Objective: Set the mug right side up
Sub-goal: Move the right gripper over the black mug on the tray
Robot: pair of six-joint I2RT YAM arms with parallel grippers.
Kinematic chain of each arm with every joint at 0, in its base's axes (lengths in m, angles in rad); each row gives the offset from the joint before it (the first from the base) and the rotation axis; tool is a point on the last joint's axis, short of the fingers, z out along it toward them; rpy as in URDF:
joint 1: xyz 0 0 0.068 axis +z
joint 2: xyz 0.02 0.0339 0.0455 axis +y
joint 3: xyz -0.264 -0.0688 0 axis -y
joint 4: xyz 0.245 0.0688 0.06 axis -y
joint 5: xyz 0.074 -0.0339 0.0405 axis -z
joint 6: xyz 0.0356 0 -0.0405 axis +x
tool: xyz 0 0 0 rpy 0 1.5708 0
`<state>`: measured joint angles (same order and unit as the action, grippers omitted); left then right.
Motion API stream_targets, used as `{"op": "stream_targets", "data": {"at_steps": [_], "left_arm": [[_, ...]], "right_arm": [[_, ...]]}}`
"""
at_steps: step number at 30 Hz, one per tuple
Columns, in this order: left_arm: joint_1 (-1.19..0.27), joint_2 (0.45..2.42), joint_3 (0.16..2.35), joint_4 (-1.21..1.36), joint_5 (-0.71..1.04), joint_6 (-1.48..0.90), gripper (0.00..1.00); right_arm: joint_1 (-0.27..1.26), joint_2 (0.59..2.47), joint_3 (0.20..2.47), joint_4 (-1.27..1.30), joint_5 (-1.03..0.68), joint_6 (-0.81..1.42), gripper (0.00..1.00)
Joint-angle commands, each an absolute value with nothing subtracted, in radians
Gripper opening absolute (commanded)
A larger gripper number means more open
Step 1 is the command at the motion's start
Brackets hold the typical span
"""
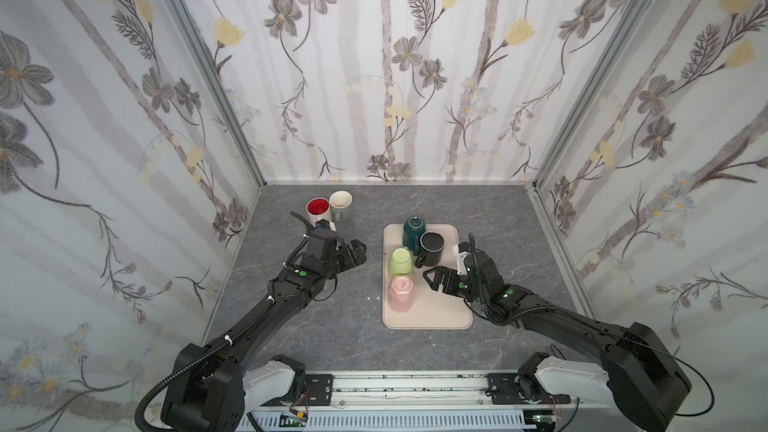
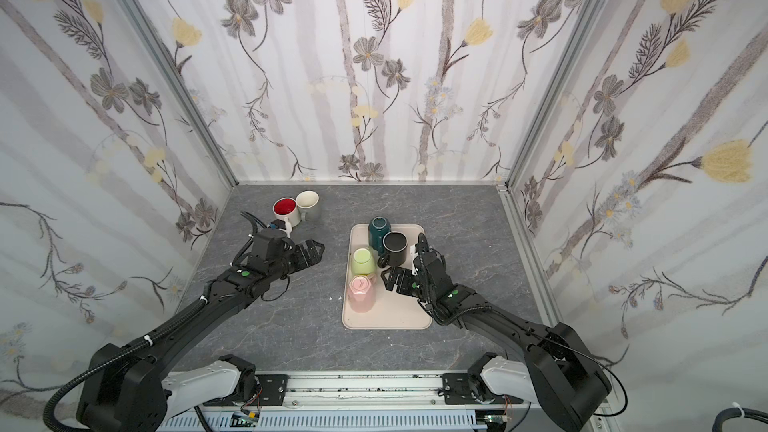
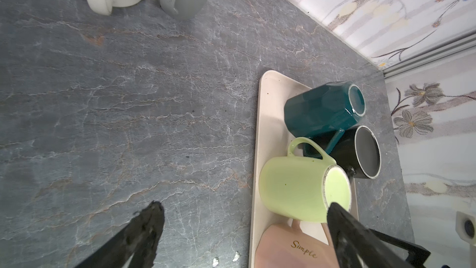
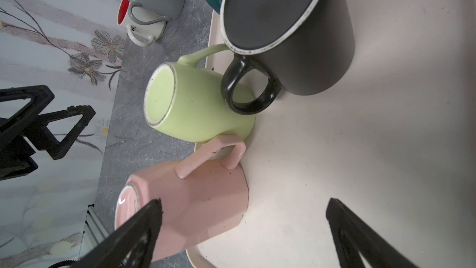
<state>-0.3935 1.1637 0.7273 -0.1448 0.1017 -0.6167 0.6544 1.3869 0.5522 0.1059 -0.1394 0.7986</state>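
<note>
Table [image 1: 291, 326], 11 o'clock sector: white mug [image 1: 318, 210] with red interior and grey mug [image 1: 343, 204] with cream interior, both upright, side by side. Left gripper [image 1: 360, 254]: at 5 o'clock of these mugs, jaws spread wide, nothing between them. Tray [image 1: 428, 317]: right of centre, holds four mugs, all mouth down. Green mug [image 1: 401, 263] and pink mug [image 1: 401, 293] stand along its 9 o'clock edge, pink at 6 o'clock of green. Teal mug [image 1: 414, 231] stands at the 12 o'clock end, black mug [image 1: 433, 248] at its 4 o'clock. Right gripper [image 1: 430, 280]: over the tray, at 6 o'clock of the black mug, jaws spread wide, gripping nothing
</note>
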Motion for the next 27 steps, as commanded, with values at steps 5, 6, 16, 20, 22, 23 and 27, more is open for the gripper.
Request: {"op": "stream_targets", "data": {"at_steps": [5, 6, 16, 20, 22, 23, 27], "left_arm": [[-0.395, 1.143, 0.719, -0.141, 0.132, -0.615, 1.00], [-0.394, 1.138, 0.716, -0.140, 0.142, -0.619, 1.00], [-0.396, 1.112, 0.700, -0.156, 0.143, -0.585, 1.00], [-0.396, 1.115, 0.710, -0.161, 0.158, -0.575, 1.00], [-0.396, 1.119, 0.712, -0.160, 0.163, -0.573, 1.00], [-0.396, 1.122, 0.712, -0.162, 0.166, -0.571, 1.00], [-0.396, 1.132, 0.711, -0.158, 0.170, -0.569, 1.00]], "right_arm": [[0.679, 1.515, 0.636, 0.151, -0.130, 0.824, 1.00], [0.680, 1.533, 0.652, 0.143, -0.129, 0.822, 1.00], [0.689, 1.639, 0.776, 0.049, -0.034, 0.821, 0.96], [0.684, 1.679, 0.825, 0.012, -0.005, 0.818, 0.91], [0.684, 1.703, 0.856, -0.008, 0.000, 0.816, 0.87], [0.684, 1.716, 0.872, -0.019, 0.003, 0.816, 0.86], [0.685, 1.761, 0.911, -0.044, 0.024, 0.816, 0.77]]}}
